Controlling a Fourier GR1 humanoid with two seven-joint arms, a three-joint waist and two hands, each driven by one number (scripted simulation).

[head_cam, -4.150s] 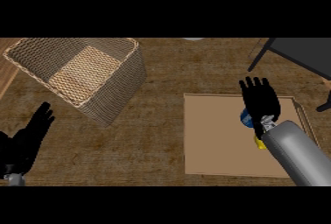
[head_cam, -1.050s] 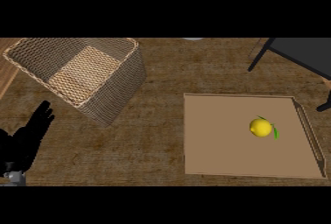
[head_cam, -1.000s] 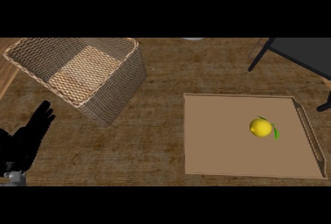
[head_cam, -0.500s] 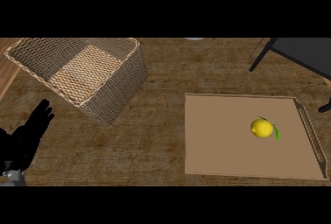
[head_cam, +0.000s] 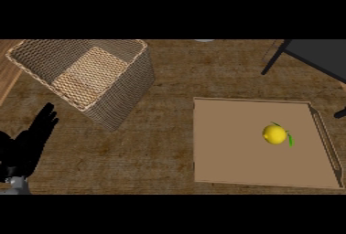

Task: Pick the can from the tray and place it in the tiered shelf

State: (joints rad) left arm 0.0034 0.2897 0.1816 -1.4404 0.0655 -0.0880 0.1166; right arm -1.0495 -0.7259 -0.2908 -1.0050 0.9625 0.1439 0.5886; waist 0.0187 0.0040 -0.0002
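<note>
Since the frame a few seconds back, the right hand and its grey forearm have left the view, and the spot on the tray point(head_cam: 229, 173) where they hovered now shows only a yellow lemon point(head_cam: 274, 134) with a green leaf. Over the last second little else has shifted; the wicker basket point(head_cam: 101, 77) sits slightly differently in the view, while the lemon and tray look the same. No can shows anywhere in the head view, so its place cannot be told, and neither can its relation to either hand. Resting at the lower left edge of the view, the left hand point(head_cam: 27, 146) is open with its black fingers straight and pointing up, lying over the brown tabletop point(head_cam: 162, 137) just below and left of the basket, well apart from the tray. The basket stands tilted at upper left, its woven floor visible through the open mouth. At upper right a dark-legged piece of furniture point(head_cam: 304, 52) crosses the corner, beyond the tray's far edge.
</note>
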